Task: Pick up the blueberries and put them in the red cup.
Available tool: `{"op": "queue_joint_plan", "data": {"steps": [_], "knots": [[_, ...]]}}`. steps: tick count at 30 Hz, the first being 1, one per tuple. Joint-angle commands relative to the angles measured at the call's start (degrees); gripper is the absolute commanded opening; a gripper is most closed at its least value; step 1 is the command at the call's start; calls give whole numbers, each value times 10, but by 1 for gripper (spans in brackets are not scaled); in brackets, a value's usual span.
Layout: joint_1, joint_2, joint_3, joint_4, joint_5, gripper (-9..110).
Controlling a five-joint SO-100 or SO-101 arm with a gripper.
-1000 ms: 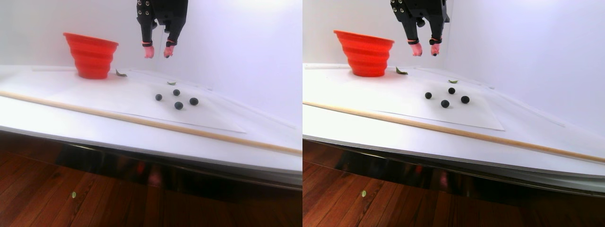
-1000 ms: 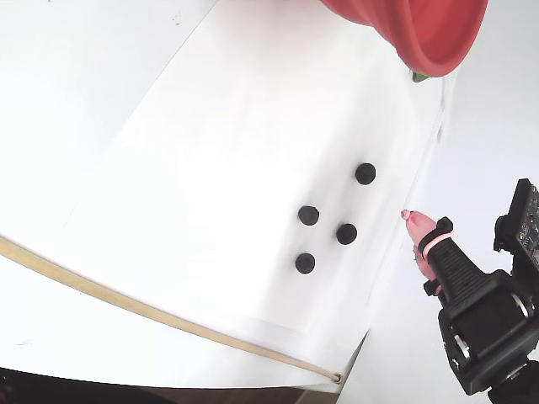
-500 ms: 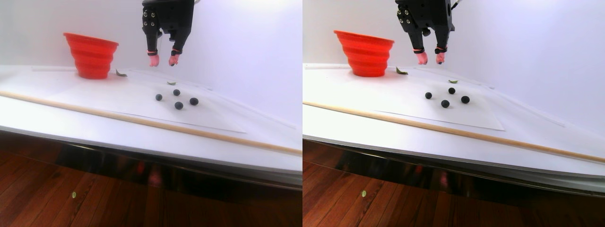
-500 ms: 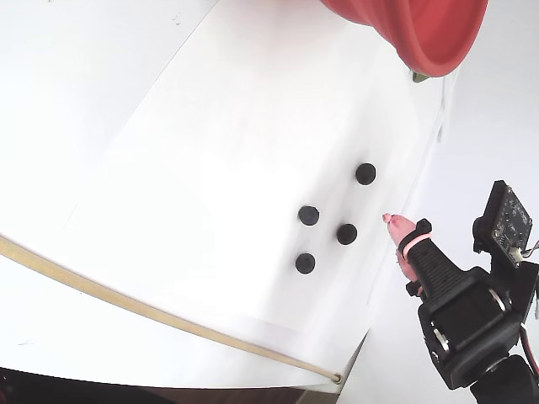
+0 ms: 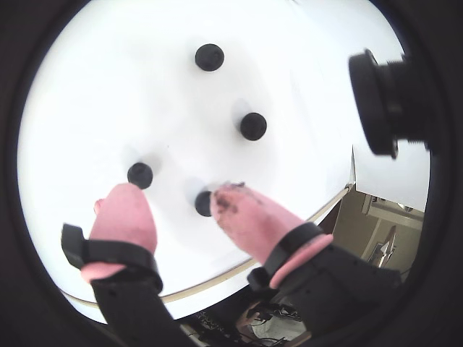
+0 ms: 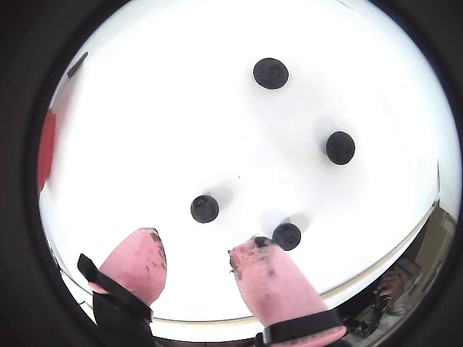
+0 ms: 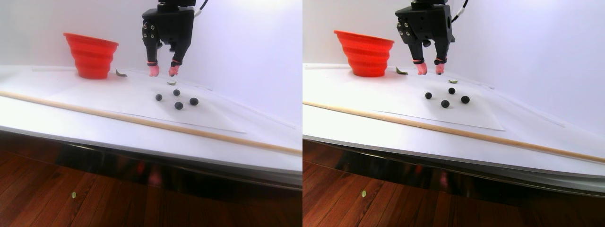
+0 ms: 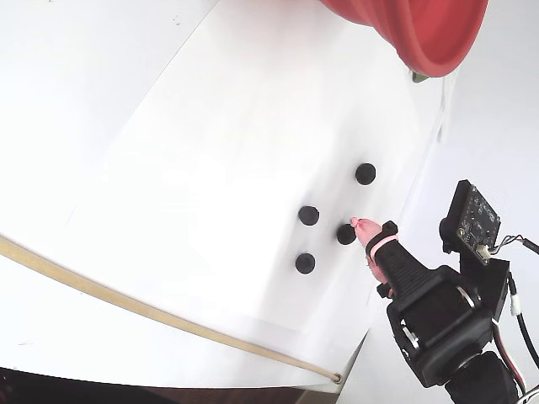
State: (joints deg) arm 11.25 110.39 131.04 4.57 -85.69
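The gripper [image 6: 195, 254] hangs above the white sheet [image 7: 113, 99] with its pink-tipped fingers [image 5: 123, 210] spread apart and nothing between them; it touches no berry. In both wrist views the four blueberries [image 6: 205, 209] lie loose on the sheet beyond the fingertips, toward 12 o'clock. One berry [image 6: 286, 236] sits just at the tip of the right-hand finger, half hidden by it in a wrist view [image 5: 204, 203]. In the fixed view one fingertip overlaps a berry [image 8: 345, 234]; contact cannot be judged there. The red cup [image 7: 91, 55] stands well apart, at about 10 o'clock from the berries in the stereo pair view, cut off at the top edge of the fixed view. A wooden stick [image 7: 142, 122] lies along the table's near side
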Motion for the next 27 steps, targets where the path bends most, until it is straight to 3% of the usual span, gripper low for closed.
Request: {"op": "queue_joint_plan", "data": {"steps": [1, 27], "knots": [[22, -2, -7, -18, -2, 18], [15, -103, -50, -77, 26, 19]]}}
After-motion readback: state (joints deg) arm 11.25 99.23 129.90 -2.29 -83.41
